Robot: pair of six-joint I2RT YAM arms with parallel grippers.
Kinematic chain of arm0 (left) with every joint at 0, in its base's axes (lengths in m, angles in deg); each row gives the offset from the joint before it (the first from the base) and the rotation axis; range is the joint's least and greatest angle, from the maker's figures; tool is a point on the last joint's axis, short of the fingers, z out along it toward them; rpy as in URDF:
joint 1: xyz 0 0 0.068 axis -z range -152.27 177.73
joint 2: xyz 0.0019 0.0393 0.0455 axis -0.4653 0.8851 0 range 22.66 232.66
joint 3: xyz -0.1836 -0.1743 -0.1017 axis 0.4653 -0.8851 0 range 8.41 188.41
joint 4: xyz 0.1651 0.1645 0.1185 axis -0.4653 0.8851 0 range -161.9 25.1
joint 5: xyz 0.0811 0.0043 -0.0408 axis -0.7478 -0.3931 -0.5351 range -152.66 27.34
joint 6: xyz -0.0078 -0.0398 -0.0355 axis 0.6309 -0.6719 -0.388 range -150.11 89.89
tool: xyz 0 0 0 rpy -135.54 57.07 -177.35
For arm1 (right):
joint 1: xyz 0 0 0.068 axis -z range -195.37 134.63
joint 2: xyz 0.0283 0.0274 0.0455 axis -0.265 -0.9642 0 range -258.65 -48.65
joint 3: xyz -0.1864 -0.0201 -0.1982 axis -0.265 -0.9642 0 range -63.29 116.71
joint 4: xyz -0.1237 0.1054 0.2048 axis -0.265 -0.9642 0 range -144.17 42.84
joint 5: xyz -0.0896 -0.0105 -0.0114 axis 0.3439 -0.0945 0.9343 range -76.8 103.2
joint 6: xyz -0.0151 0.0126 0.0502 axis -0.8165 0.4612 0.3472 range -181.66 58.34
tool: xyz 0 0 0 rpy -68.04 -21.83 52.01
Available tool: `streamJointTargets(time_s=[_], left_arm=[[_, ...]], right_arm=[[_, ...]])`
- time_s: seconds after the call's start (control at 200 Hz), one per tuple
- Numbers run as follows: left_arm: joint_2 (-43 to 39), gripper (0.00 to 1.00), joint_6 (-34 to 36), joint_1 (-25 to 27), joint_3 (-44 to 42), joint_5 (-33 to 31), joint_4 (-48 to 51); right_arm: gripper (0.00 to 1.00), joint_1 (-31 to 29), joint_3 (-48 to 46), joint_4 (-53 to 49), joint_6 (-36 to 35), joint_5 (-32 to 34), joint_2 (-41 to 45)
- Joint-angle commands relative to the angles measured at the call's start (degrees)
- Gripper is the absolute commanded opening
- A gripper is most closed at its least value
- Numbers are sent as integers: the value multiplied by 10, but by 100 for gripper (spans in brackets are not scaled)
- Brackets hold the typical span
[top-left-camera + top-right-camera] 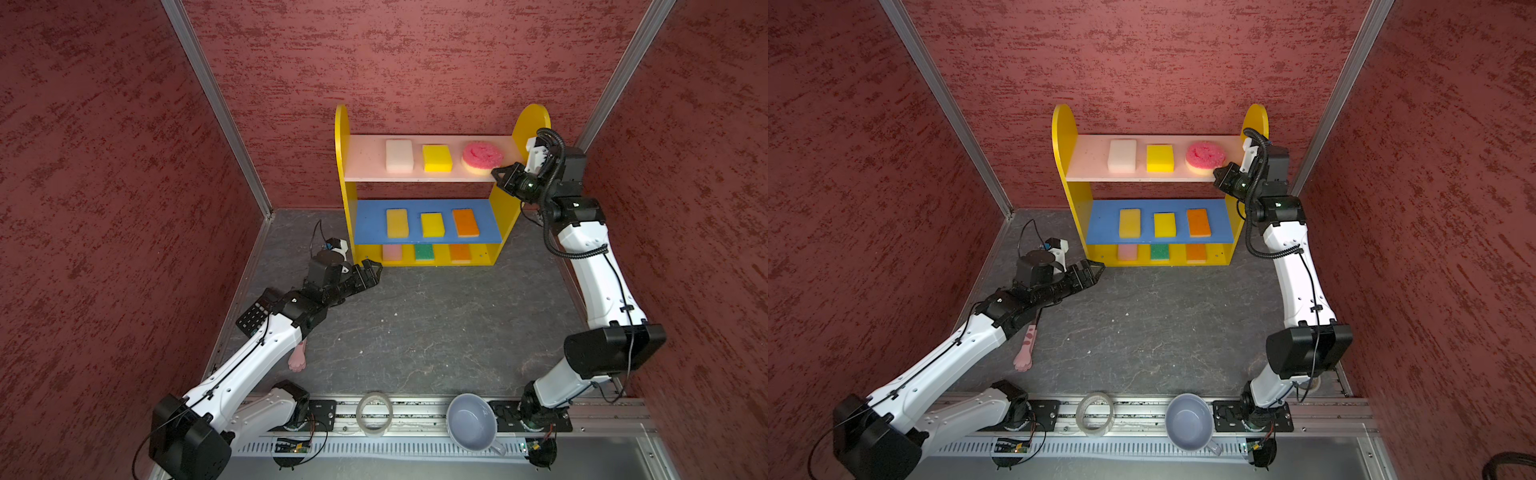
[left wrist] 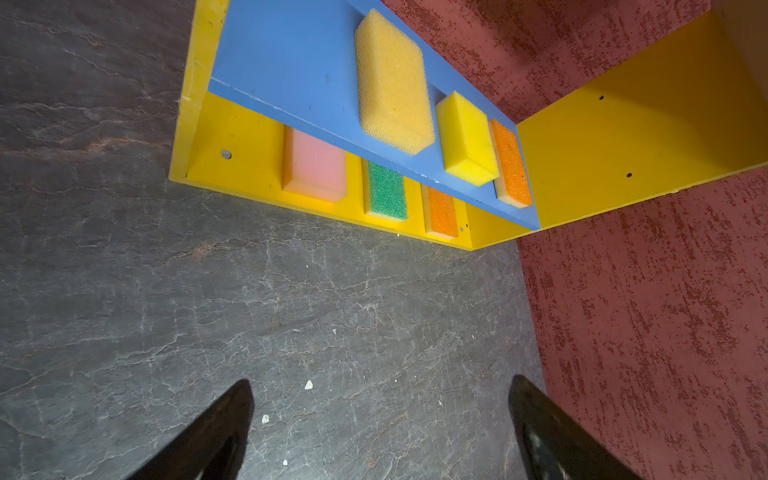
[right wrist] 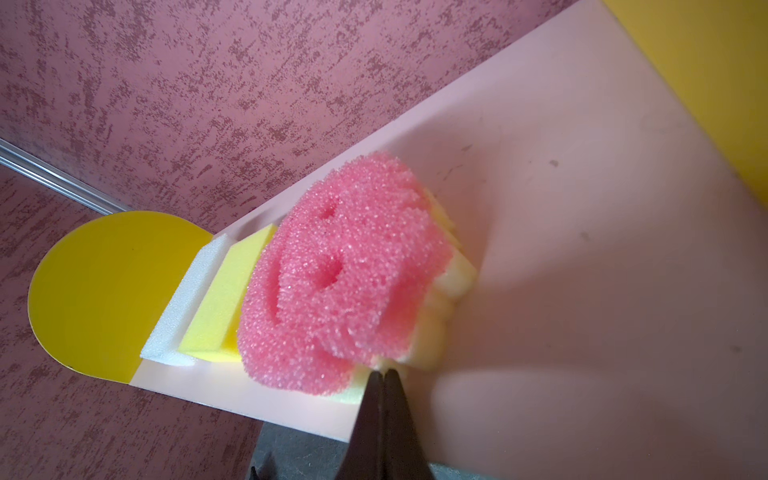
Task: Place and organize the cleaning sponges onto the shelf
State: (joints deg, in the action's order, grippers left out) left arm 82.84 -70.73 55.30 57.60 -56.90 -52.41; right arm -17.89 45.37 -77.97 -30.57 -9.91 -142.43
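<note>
The shelf (image 1: 341, 145) stands against the back wall. Its pale pink top board carries a white sponge (image 1: 399, 155), a yellow one (image 1: 437, 158) and a round pink smiley sponge (image 3: 340, 282). Three more lie on the blue middle board (image 2: 282, 66): pale yellow (image 2: 392, 83), yellow (image 2: 467, 137), orange (image 2: 513, 166). On the yellow base lie pink (image 2: 316, 164), green (image 2: 386, 191) and orange (image 2: 442, 212) ones. My right gripper (image 3: 381, 372) is shut, its tips touching the smiley sponge's yellow underside edge. My left gripper (image 2: 380, 380) hangs open and empty over the floor, before the shelf's left end.
A pink paw-shaped stick (image 1: 297, 359) lies partly under the left arm. A clear tape roll (image 1: 374, 413) and a grey cup (image 1: 471, 422) sit on the front rail. Red walls close in on both sides and behind.
</note>
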Motion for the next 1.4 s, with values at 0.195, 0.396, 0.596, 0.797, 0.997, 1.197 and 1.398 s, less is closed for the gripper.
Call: streamJointTargets(time_s=[0.195, 0.396, 0.596, 0.797, 0.997, 1.197, 1.398], left_arm=[[-7, 95, 3, -4, 7, 2, -7], [-16, 95, 1, -4, 1, 1, -9], [-22, 96, 3, -4, 4, -2, 1], [-60, 100, 15, -9, 12, -44, 33], [-124, 99, 35, -17, 16, -127, 77], [-195, 99, 54, -21, -21, -249, 86], [-267, 99, 55, -24, -97, -334, 25]], right_arm=[[0, -3, 12, 7, 0, 1, -11], [0, -3, 2, 8, 0, 3, -4], [0, -3, -46, 25, -3, 3, 42], [12, -5, -196, 114, -31, -13, 161], [29, -5, -420, 209, -60, 37, 304], [81, -6, -635, 338, -36, 58, 376], [99, -9, -723, 400, -72, 44, 364]])
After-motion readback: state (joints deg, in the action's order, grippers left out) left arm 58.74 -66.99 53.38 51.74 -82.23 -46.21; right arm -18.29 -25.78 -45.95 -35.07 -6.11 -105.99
